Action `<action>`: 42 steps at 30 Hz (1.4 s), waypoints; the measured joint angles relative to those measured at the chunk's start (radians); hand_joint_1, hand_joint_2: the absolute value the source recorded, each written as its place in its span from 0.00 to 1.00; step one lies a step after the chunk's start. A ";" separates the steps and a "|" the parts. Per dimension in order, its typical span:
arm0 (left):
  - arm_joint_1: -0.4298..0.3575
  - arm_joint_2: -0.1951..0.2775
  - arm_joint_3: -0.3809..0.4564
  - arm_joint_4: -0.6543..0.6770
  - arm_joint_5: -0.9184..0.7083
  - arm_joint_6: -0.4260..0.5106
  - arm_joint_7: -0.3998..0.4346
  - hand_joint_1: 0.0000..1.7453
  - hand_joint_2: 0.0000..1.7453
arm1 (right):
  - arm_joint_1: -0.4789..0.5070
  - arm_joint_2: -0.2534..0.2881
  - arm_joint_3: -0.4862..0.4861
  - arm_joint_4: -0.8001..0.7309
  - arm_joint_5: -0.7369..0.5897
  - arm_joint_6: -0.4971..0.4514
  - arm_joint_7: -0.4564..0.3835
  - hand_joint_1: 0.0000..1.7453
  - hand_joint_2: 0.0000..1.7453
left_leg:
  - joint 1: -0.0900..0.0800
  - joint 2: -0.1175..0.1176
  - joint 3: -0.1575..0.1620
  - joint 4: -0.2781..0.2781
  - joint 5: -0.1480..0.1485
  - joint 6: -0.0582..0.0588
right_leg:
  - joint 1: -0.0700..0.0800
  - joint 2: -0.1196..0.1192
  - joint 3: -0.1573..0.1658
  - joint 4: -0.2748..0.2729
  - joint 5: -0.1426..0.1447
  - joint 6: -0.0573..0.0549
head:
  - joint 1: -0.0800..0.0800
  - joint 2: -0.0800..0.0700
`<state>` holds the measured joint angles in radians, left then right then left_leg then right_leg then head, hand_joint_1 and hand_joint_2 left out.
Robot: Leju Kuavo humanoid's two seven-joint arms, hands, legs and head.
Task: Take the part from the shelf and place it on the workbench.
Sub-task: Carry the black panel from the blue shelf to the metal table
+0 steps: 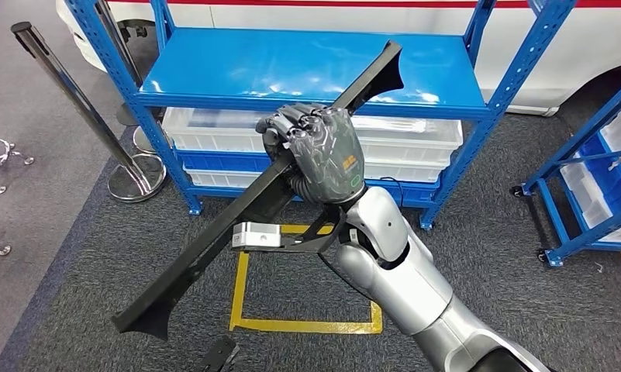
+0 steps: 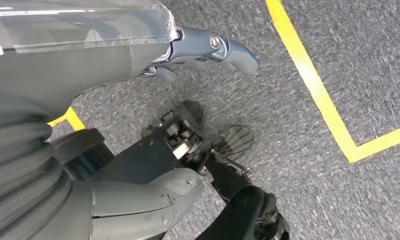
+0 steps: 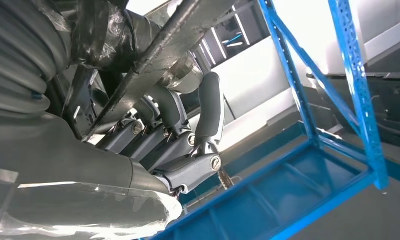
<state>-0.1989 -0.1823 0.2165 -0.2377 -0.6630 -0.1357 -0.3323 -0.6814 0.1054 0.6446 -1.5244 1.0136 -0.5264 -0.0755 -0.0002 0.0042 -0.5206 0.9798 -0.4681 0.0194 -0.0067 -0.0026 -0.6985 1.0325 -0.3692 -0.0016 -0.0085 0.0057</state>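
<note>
Right hand (image 1: 316,151) has its fingers wrapped tight round a long black trim part (image 1: 214,240), gripping it near mid-length. Part is held clear in the air, tilted on a diagonal: far end flares out up and beyond the hand, over the top deck of the blue shelf (image 1: 307,66); near end flares out down and toward the robot's left, over the grey carpet (image 1: 485,232). Can't tell if the far tip touches the deck or just overlaps it in the head view.

Right wrist view: fingers (image 3: 207,107) curl over the part's thin edge (image 3: 158,50), thumb on the other side, so a full wrap and no pinch. Blue shelf upright (image 3: 292,75) and lower frame sit beyond the hand, apart from it.

Edges near the hand: shelf front rail just beyond the knuckles, white bins (image 1: 415,139) on the lower tier behind it. Yellow floor-tape square (image 1: 307,322) is below the hand, under the part's middle. Chrome stanchion post (image 1: 82,101) stands off the part's lower end, to the hand's left, well apart. Second blue rack (image 1: 586,178) is off to the hand's right, with open carpet between.

Left hand (image 2: 207,50) hangs low over carpet, fingers loosely apart, holding nothing. Yellow tape line (image 2: 317,85) is on the floor beyond its fingertips.
</note>
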 joint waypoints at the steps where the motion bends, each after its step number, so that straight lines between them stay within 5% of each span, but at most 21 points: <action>1: -0.001 0.000 0.000 0.000 0.000 0.000 0.000 0.00 1.00 | 0.000 0.000 -0.001 0.000 0.000 0.000 0.000 1.00 1.00 | 0.002 0.002 -0.006 -0.006 0.011 0.007 | 0.000 0.001 -0.012 0.030 -0.033 0.004 | 0.000 0.000; 4: -0.002 0.000 0.000 0.000 0.000 -0.001 0.000 0.00 1.00 | 0.001 -0.001 -0.002 0.003 0.000 0.000 0.000 1.00 1.00 | 0.001 0.006 -0.037 0.001 0.031 0.019 | -0.001 0.002 -0.065 0.213 -0.156 0.013 | 0.000 0.000; 6: -0.001 0.000 -0.001 0.000 0.000 -0.001 0.000 0.00 1.00 | 0.001 -0.003 -0.002 0.006 0.000 0.000 0.000 1.00 1.00 | 0.001 0.006 -0.062 0.013 0.041 0.018 | -0.003 0.002 -0.060 0.268 -0.159 0.016 | 0.000 0.000; 8: -0.001 0.000 -0.001 0.000 0.000 -0.001 0.000 0.00 1.00 | 0.001 -0.003 -0.002 0.006 0.000 0.000 0.000 1.00 1.00 | 0.001 0.006 -0.086 0.030 0.047 0.015 | -0.006 0.002 0.013 0.189 -0.117 0.015 | 0.000 0.000; 10: -0.002 -0.001 -0.001 0.000 0.000 -0.001 0.000 0.00 1.00 | 0.000 -0.002 -0.002 0.006 0.000 0.000 0.000 1.00 1.00 | 0.000 0.006 -0.105 0.044 0.051 0.008 | -0.003 0.002 0.093 0.074 -0.108 0.010 | 0.000 0.000; 14: -0.001 -0.002 -0.001 0.000 0.000 -0.001 0.000 0.00 1.00 | 0.000 -0.001 -0.002 0.006 0.000 0.000 0.000 1.00 1.00 | 0.001 0.005 -0.119 0.049 0.068 -0.015 | 0.001 0.002 0.111 0.017 -0.104 -0.009 | 0.000 0.000; 16: 0.000 -0.002 -0.001 0.000 0.000 -0.001 0.000 0.00 1.00 | -0.001 0.000 -0.002 0.006 0.000 0.000 0.000 1.00 1.00 | 0.002 0.003 -0.135 0.080 0.030 -0.025 | -0.003 -0.002 0.102 0.006 -0.085 -0.025 | 0.000 0.000; 19: 0.000 -0.002 -0.001 0.000 0.000 -0.001 0.000 0.00 1.00 | 0.000 0.002 -0.002 0.007 0.000 0.000 0.000 1.00 1.00 | 0.009 0.002 -0.182 0.243 -0.094 -0.039 | -0.005 -0.005 0.074 0.002 -0.059 -0.037 | 0.000 0.000; 20: 0.001 -0.002 -0.001 0.000 0.000 -0.001 0.000 0.00 1.00 | 0.000 0.003 -0.002 0.007 0.001 0.000 0.000 1.00 1.00 | 0.012 0.002 -0.188 0.290 -0.113 -0.043 | -0.005 -0.006 0.063 0.003 -0.050 -0.037 | 0.000 0.000; 22: 0.001 -0.002 -0.001 0.000 0.000 -0.001 0.000 0.00 1.00 | 0.000 0.003 -0.002 0.007 0.001 0.000 0.000 1.00 1.00 | 0.017 0.002 -0.160 0.297 -0.091 -0.050 | -0.006 -0.006 0.038 0.007 -0.033 -0.034 | 0.000 0.000; 24: -0.001 -0.002 -0.001 0.000 0.000 -0.001 0.000 0.00 1.00 | 0.000 0.003 -0.002 0.007 0.001 0.000 0.000 1.00 1.00 | 0.022 0.001 -0.076 0.184 -0.045 -0.052 | -0.008 -0.005 0.015 0.012 -0.017 -0.027 | 0.000 0.000; 26: -0.003 -0.002 -0.001 0.000 0.000 -0.001 0.000 0.00 1.00 | 0.000 0.004 -0.002 0.006 0.002 -0.001 0.000 1.00 1.00 | 0.018 -0.003 -0.002 0.067 -0.039 -0.046 | -0.008 -0.005 0.002 0.015 -0.001 -0.015 | 0.000 0.000; 29: -0.003 -0.002 -0.001 0.000 0.000 -0.001 0.000 0.00 1.00 | -0.001 0.005 -0.002 0.006 0.003 -0.001 0.001 1.00 1.00 | 0.013 -0.006 0.007 0.027 -0.030 -0.025 | -0.009 -0.005 -0.002 0.003 0.027 0.005 | 0.000 0.000; 31: -0.005 -0.003 -0.001 0.000 0.000 -0.001 0.000 0.00 1.00 | -0.001 0.004 -0.003 0.006 0.003 -0.001 0.001 1.00 1.00 | 0.016 -0.001 -0.009 0.018 -0.005 -0.007 | -0.010 -0.001 -0.015 0.018 0.000 0.014 | 0.001 0.000; 32: -0.006 -0.003 -0.001 -0.001 0.000 -0.002 0.000 0.00 1.00 | -0.002 0.004 -0.003 0.006 0.003 -0.001 0.001 1.00 1.00 | 0.017 0.002 -0.022 0.013 0.009 0.003 | -0.010 0.001 -0.028 0.053 -0.045 0.016 | 0.001 0.000; 34: -0.007 -0.004 -0.001 -0.001 0.000 -0.003 0.000 0.00 1.00 | -0.001 0.003 -0.003 0.006 0.003 -0.001 0.000 1.00 1.00 | 0.011 0.004 -0.051 0.014 0.035 0.014 | -0.011 0.002 -0.054 0.172 -0.150 0.016 | 0.001 0.000; 36: -0.007 -0.004 -0.001 -0.001 0.000 -0.004 0.000 0.00 1.00 | 0.000 0.002 -0.003 0.006 0.003 -0.001 0.001 1.00 1.00 | 0.006 0.005 -0.085 0.017 0.059 0.015 | -0.011 0.002 -0.062 0.279 -0.182 0.017 | 0.001 0.000; 37: -0.007 -0.004 -0.001 -0.001 -0.001 -0.005 0.000 0.00 1.00 | 0.000 0.002 -0.003 0.006 0.003 -0.001 0.000 1.00 1.00 | 0.004 0.006 -0.102 0.020 0.071 0.014 | -0.011 0.002 -0.047 0.294 -0.163 0.016 | 0.001 0.000; 39: -0.007 -0.004 -0.002 -0.001 -0.002 -0.008 0.000 0.00 1.00 | 0.000 0.002 -0.003 0.006 0.005 -0.002 0.001 1.00 1.00 | 0.002 0.005 -0.135 0.027 0.092 0.009 | -0.010 0.002 0.034 0.222 -0.117 0.010 | 0.001 0.000; 42: -0.008 -0.005 -0.004 -0.001 -0.004 -0.010 0.001 0.00 1.00 | -0.003 0.006 -0.003 0.006 0.011 -0.004 0.001 1.00 1.00 | 0.000 0.004 -0.164 0.039 0.118 -0.005 | 0.000 0.002 0.168 0.034 -0.154 0.000 | 0.001 0.000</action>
<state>-0.2071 -0.1874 0.2122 -0.2391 -0.6666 -0.1457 -0.3313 -0.6845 0.1112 0.6414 -1.5188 1.0243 -0.5303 -0.0748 -0.0004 0.0085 -0.6849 1.0187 -0.3500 0.0148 -0.0071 -0.0002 -0.5305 1.0662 -0.5230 -0.0016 -0.0077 0.0057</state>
